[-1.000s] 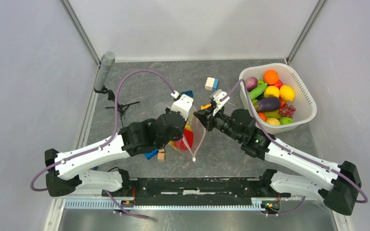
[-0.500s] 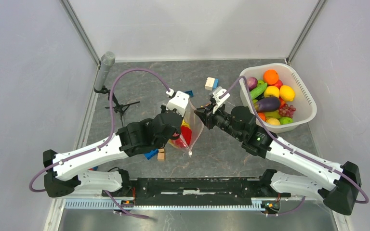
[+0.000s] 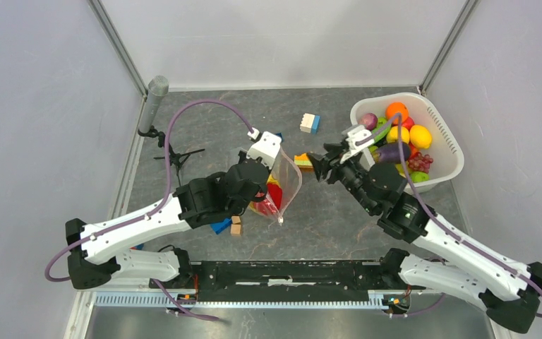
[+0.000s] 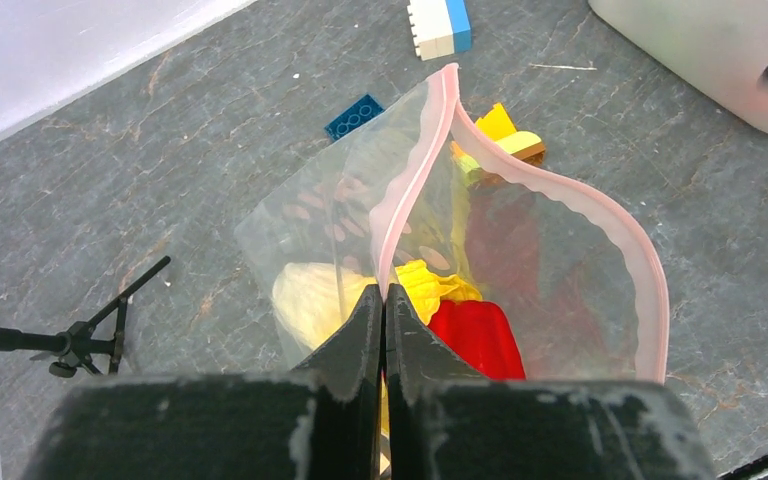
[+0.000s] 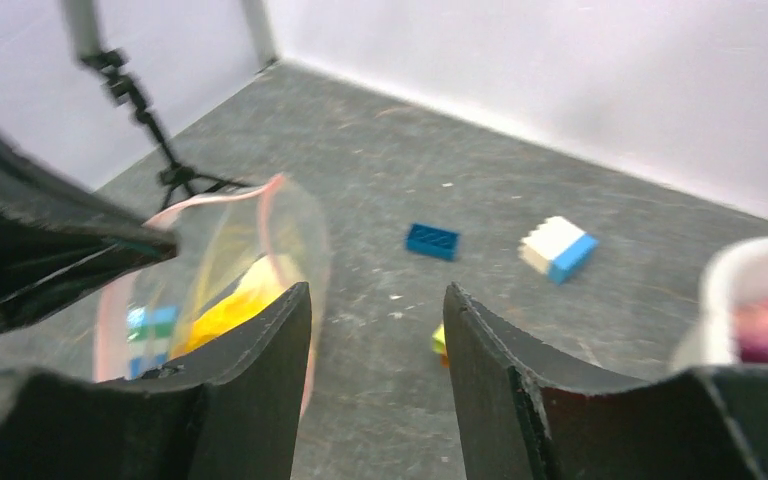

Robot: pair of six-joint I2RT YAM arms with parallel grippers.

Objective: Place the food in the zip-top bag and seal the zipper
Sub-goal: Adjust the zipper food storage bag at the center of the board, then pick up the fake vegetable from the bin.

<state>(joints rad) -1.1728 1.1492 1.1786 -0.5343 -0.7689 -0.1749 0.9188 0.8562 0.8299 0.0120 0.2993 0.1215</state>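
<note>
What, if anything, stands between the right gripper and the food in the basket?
Nothing visible does. The right gripper, open and empty, points toward the zip-top bag, with the basket just behind it. The food lies uncovered on top.

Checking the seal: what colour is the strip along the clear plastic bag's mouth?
Pale pink; the zipper strip shows best from the left wrist.

Grey marbled table (image 3: 324, 212) with white basket (image 3: 446, 176), white-and-blue block (image 3: 310, 123), flat blue block (image 4: 353, 116), small black tripod (image 3: 178, 157).
</note>
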